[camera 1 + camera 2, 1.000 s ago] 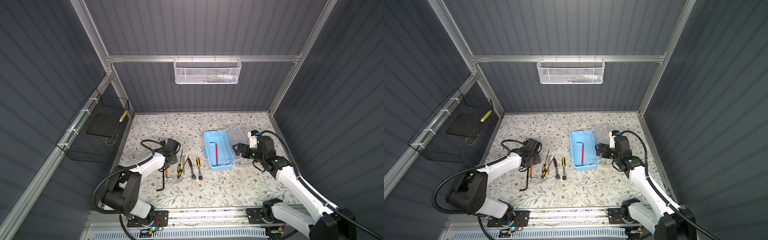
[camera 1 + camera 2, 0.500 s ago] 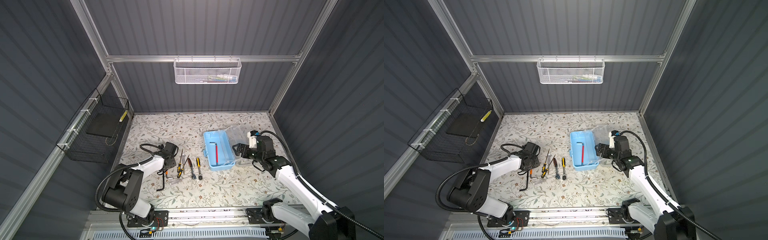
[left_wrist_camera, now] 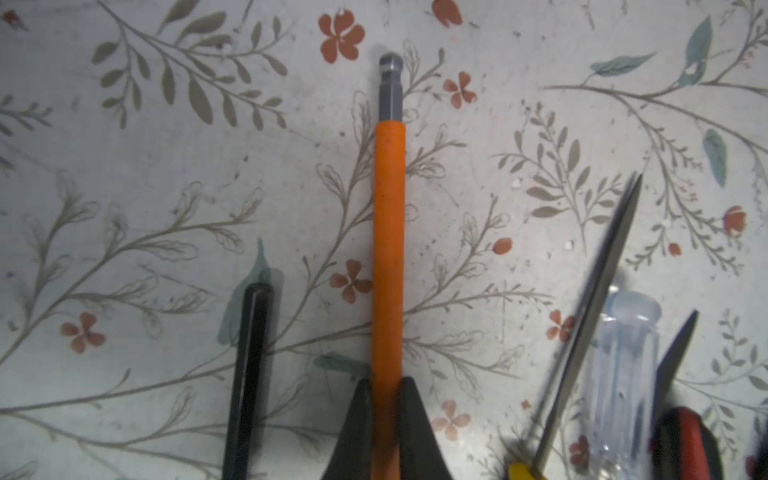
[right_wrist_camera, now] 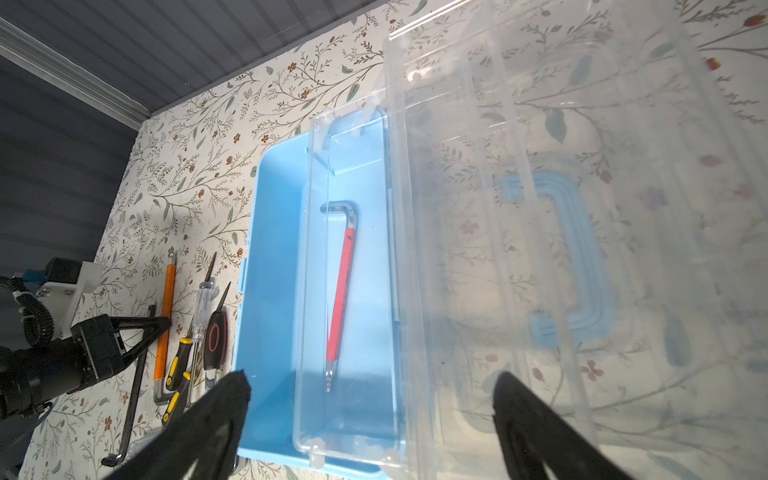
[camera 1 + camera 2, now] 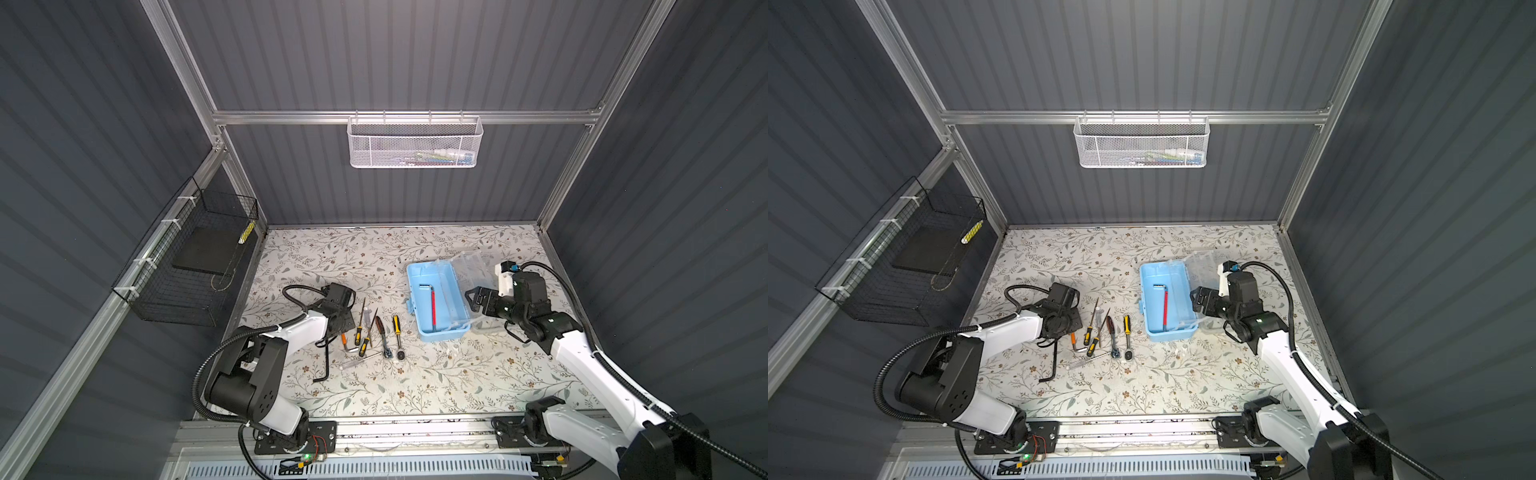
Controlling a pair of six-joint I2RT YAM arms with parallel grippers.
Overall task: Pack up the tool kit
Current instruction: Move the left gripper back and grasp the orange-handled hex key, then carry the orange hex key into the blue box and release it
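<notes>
- Nearest the robot's base, a long black hex key (image 5: 326,361) lies flat on the floral table (image 5: 415,386), with nothing touching it.
- Just beyond it, the left gripper (image 3: 386,384) is clamped on the orange hex key (image 3: 389,232). Its pads sit on the sleeve about mid-length, and the ball end points away.
- That key should handle easily, being light, stiff steel. The rubbery-looking sleeve is the place to pinch, since the bare ends would likely slip. It may be resting on the table, though I can't tell for sure.
- Beside it, screwdrivers (image 5: 364,345) and ratchets (image 5: 398,332) lie loose in a row.
- Farther right, the tool kit box (image 5: 419,291) stands open with a red hex key (image 5: 432,307) inside and its clear lid (image 4: 540,249) folded back.
- The right gripper (image 5: 473,301) hovers beside the box on the lid side, jaws wide apart, holding nothing.
</notes>
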